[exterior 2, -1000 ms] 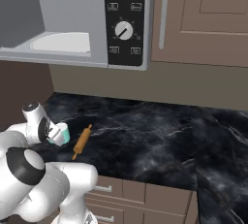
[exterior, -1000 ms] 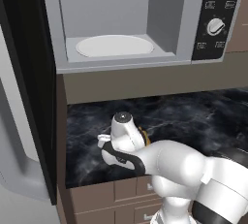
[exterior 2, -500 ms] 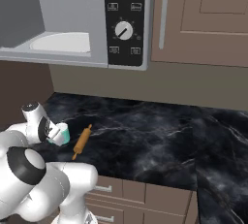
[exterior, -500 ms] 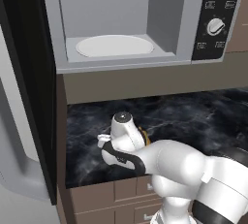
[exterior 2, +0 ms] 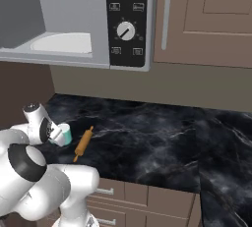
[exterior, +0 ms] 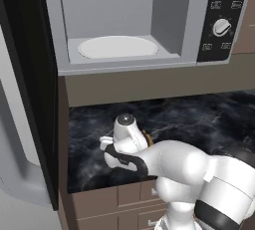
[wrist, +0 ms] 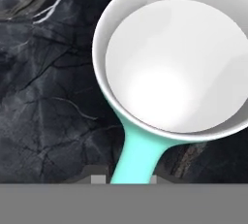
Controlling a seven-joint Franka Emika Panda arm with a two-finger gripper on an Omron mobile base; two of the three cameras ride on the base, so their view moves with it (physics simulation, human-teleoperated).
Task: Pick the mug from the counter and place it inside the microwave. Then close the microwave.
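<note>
The robot's wrist hides part of the mug (exterior 2: pixel 65 133) in the right base view. In the hand view its rim runs off the top and right edges. The jaws' grip on the handle (wrist: pixel 137 156) cannot be judged.

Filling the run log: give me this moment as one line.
phase: grasping | gripper: astride mug handle, closure unclear | mug: on counter | microwave: open | rolling pin: beside mug
</note>
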